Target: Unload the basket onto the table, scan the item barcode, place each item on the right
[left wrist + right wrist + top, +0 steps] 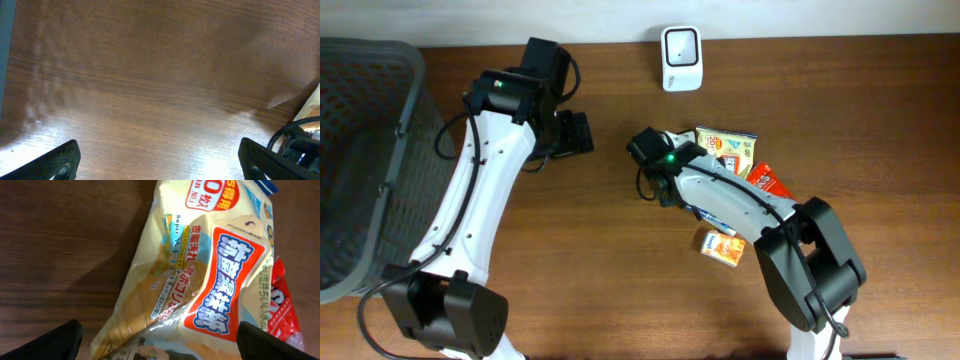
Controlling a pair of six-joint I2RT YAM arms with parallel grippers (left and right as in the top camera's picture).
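Right pincer (157, 345) gapes over yellow packet (200, 280) — left pincer (160, 162) above wood table (150, 75).

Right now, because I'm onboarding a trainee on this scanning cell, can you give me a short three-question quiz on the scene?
1. True or false: the right hand is shut on the yellow packet.
2. Fill in: the left hand hovers open over bare ____.
3. Where is the white scanner? A) in the left hand B) standing alone, beyond the yellow packet C) under the yellow packet

Key: 1 false, it is open above the packet; 2 tabletop; 3 B.
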